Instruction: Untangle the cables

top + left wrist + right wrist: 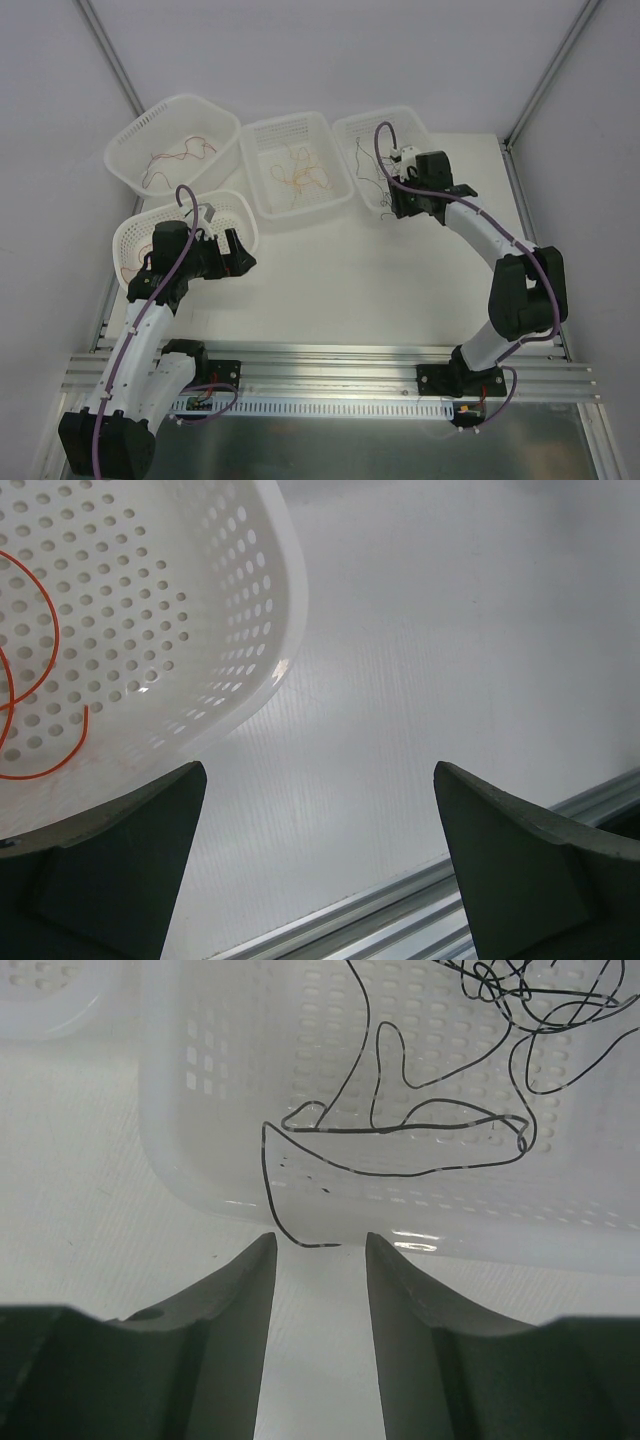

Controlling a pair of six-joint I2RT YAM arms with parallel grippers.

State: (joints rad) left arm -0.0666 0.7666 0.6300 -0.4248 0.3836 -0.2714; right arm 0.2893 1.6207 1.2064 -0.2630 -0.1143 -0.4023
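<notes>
At the far left a white perforated basket (120, 165) holds thin red cables (180, 155). Nearer the arms, a rounder basket (250, 600) holds an orange cable (62, 640) lying in loose curves on its floor. The left gripper (318, 780) hovers over the bare table (450, 630) just beside that basket's rim, its fingers spread wide. The middle basket (250, 160) holds a small orange tangle (300, 175). In the right basket (190, 1150) the black cables (497, 982) lie knotted toward the back — one loose end hangs out over the near wall. The right gripper (320, 1245) sits low in front of that wall with its fingers partly apart. The loose end lies between the tips — the fingers are not clamped on it.
</notes>
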